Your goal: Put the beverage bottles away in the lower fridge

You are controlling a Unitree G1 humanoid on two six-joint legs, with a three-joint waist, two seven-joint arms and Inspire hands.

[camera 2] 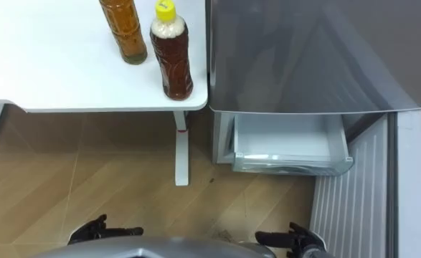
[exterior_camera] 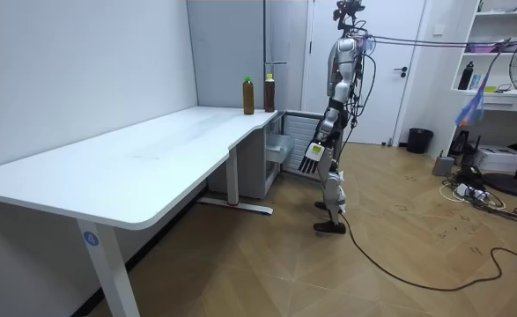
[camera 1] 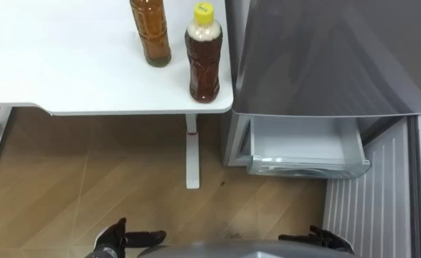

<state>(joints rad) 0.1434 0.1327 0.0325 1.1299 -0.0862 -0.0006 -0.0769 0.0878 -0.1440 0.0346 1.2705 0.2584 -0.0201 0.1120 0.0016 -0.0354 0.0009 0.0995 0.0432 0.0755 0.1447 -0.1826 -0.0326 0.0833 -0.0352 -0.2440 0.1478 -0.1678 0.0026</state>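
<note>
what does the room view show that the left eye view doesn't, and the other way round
Room view: the whole robot standing before the fridge, the desk at full length, a door, shelves, a bin. Left eye view: a look down into the open drawer. Both: the left bottle and right bottle on the desk corner beside the fridge.

Bottles (camera 1: 204, 61) upright on table (camera 1: 67, 72) (fridge drawer (camera 1: 307, 147) open).

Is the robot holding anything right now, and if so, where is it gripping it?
Nothing is held. The left robot hand and the right robot hand hang empty; the yellow-capped bottle and the second bottle stand on the table.
</note>
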